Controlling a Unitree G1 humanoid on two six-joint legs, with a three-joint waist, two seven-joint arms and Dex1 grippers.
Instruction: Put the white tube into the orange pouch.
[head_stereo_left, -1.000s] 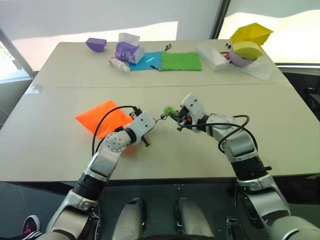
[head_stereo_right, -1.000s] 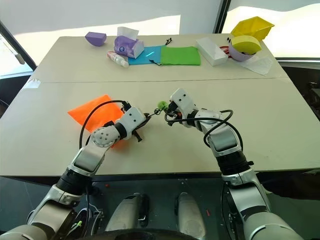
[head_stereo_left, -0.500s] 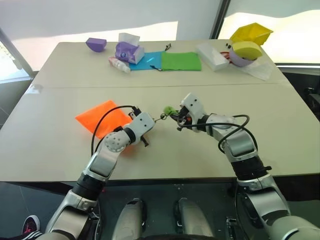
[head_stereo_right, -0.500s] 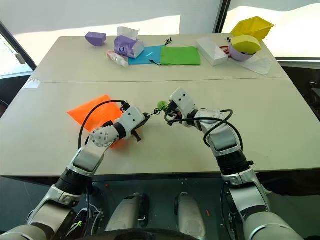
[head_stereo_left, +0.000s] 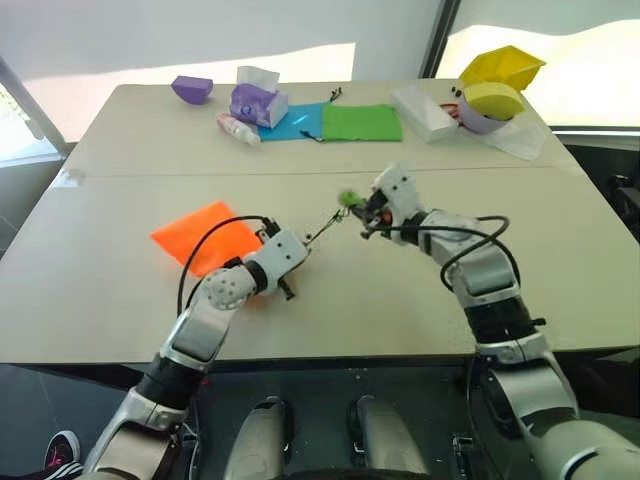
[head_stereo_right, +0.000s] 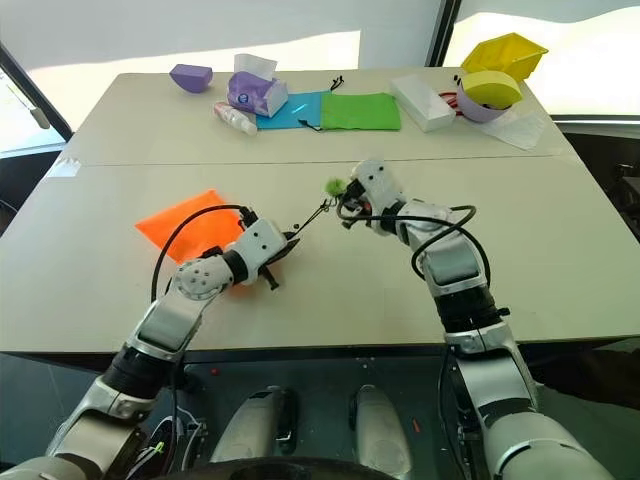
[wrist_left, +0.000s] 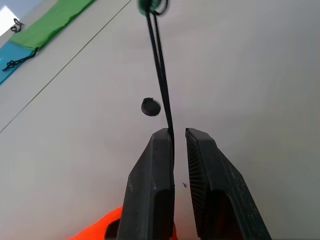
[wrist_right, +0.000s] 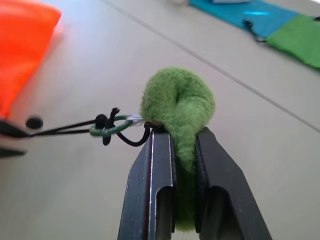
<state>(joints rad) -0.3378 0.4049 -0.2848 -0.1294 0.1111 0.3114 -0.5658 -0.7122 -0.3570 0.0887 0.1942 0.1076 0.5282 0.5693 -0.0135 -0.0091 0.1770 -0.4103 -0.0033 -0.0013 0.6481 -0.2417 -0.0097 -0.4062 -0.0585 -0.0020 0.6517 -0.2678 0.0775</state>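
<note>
The orange pouch (head_stereo_left: 200, 235) lies flat on the table, left of centre. At its near-right corner my left gripper (head_stereo_left: 302, 250) is shut on the black cord (wrist_left: 161, 80), with orange fabric under the fingers (wrist_left: 152, 175). The cord runs taut up to a fuzzy lime-green ring (wrist_right: 177, 107). My right gripper (head_stereo_left: 363, 208) is shut on that ring and holds it raised above the table. A small black bead (wrist_left: 148, 106) sits beside the cord. The white tube is hidden.
Along the far edge stand a purple bowl (head_stereo_left: 192, 89), a purple tissue pack (head_stereo_left: 258, 100), a white-and-pink bottle (head_stereo_left: 238, 129), a blue pouch (head_stereo_left: 300, 122), a green pouch (head_stereo_left: 361, 122), a white box (head_stereo_left: 424, 112) and yellow containers (head_stereo_left: 500, 68).
My right gripper has risen and moved away from the pouch with the green ring, drawing out more cord. The left gripper has stayed at the pouch.
</note>
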